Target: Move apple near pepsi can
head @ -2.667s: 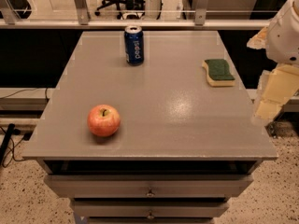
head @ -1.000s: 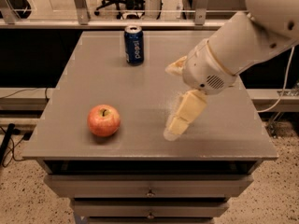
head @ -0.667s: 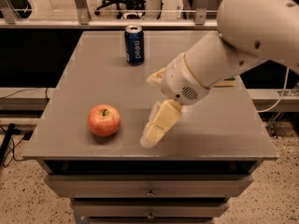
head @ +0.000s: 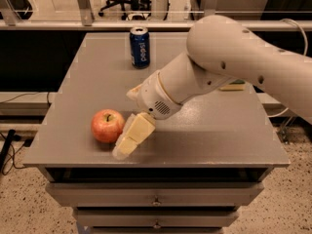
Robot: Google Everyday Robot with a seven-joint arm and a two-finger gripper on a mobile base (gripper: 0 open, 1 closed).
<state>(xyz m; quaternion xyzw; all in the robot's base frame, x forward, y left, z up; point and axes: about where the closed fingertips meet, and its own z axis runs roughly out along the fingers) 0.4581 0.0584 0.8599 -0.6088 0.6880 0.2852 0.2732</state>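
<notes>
The red apple [head: 107,126] with yellowish patches and a short stem sits near the table's front left. The dark blue pepsi can [head: 140,47] stands upright at the back of the table, well apart from the apple. My gripper [head: 123,149] hangs down from the white arm [head: 219,62] just right of the apple, its tip close to the tabletop by the front edge. It is beside the apple, not around it.
The grey table [head: 204,135] has drawers below its front edge. A green-and-yellow sponge [head: 233,86] at the right is mostly hidden behind my arm. A rail and an office chair stand behind the table.
My arm has swung in from the right across the table, and the gripper has moved left and down to beside the apple. The apple and the can have not moved.
</notes>
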